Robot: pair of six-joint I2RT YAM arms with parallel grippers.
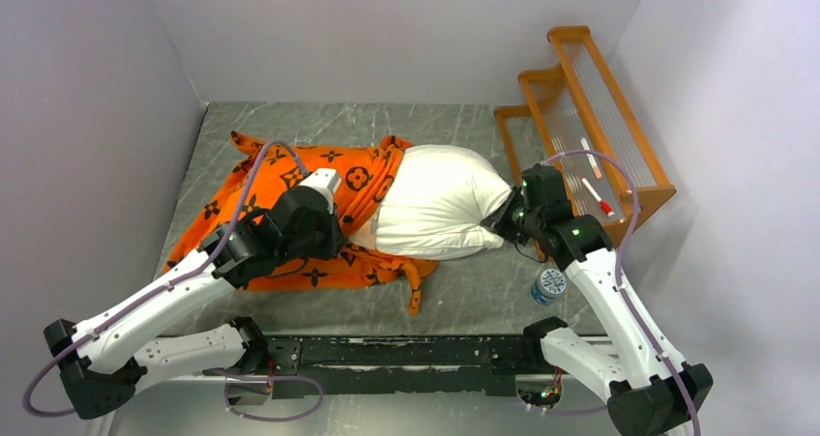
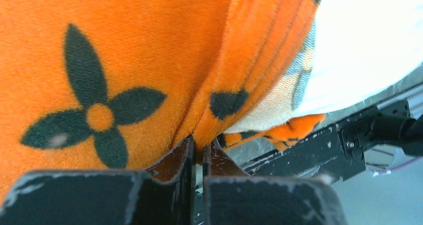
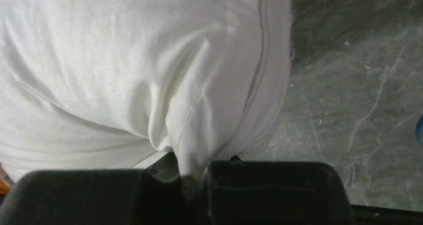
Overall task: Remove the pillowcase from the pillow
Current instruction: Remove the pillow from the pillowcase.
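Across the table (image 1: 464,127), the pillow (image 1: 435,209) runs left-right, bare end rightward.

White shells with black joints and black bases on left arm (image 1: 162,298) and right arm (image 1: 619,308). Lilac cable (image 1: 253,170) looping off each wrist. Small green light (image 1: 577,231) on right wrist. Black fingers (image 2: 175,161), scratched, brownish inside.

The pillowcase (image 1: 290,170), bright orange plush with dark brown flower and circle motifs, lies crumpled on the left half of the table (image 1: 464,291), its mouth bunched in folds around one end of the pillow (image 1: 435,199). The pillow, plump and plain white, juts rightward, mostly bare.
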